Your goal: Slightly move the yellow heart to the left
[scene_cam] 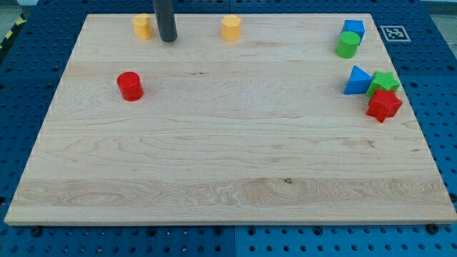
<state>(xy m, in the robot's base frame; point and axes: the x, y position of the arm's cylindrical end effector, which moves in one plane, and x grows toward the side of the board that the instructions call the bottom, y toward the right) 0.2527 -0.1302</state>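
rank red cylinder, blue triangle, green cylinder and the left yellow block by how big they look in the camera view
1. red cylinder
2. blue triangle
3. green cylinder and the left yellow block look about alike; both sit nearer the view's top, so I won't rank them. My tip stands just right of the yellow block.

Yellow blocks: I counted two, a heart and a hexagon.
Red blocks: two, a cylinder and a star.
Blue blocks: two, a cube and a triangle.
Green blocks: two, a cylinder and a star.
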